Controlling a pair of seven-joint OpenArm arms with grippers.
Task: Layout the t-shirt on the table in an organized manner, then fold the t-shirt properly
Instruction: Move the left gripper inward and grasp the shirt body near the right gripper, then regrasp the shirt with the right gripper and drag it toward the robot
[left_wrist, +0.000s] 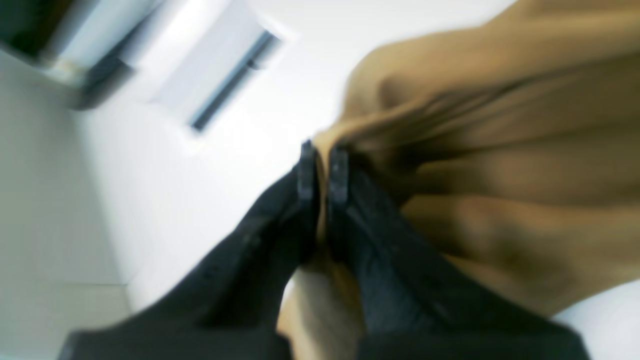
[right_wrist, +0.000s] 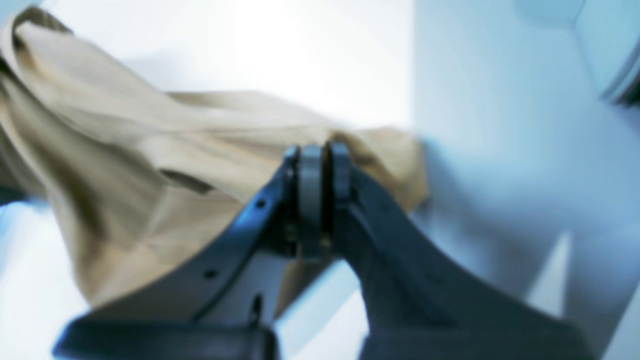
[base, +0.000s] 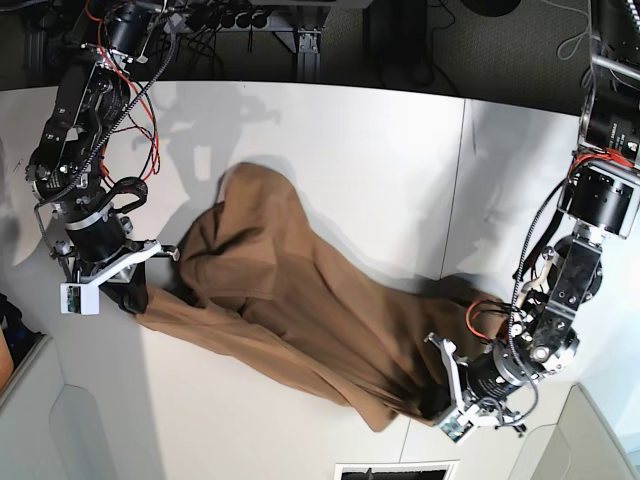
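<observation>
T-shirt (base: 290, 300) fabric is seen stretched diagonally across the white table (base: 380, 160) in the base view, pulled between two arms and rumpled into long folds rather than lying flat. Nearest the camera, at the lower right of that view, the left gripper (base: 447, 400) is closed on one end of the tan cloth; in the left wrist view the dark fingers (left_wrist: 338, 172) are pressed nearly together at the left gripper (left_wrist: 322, 167), with a thin pinch of t-shirt (left_wrist: 500, 165) caught between them and the rest of the fabric bunched away to the right. Just below this gripper, a dark rectangular opening (base: 392, 472) is seen at the table's near edge. Farther up, at the left of the base view, the right gripper (base: 135, 290) is shut on the opposite end of the garment. In the right wrist view the right gripper (right_wrist: 320, 160) is seen with its jaws clamped on a fold of the t-shirt (right_wrist: 150, 165), the cloth draped off to the left over the table (right_wrist: 500, 175). Beyond the shirt, a thin dark seam (base: 455, 190) is seen running across the tabletop.
</observation>
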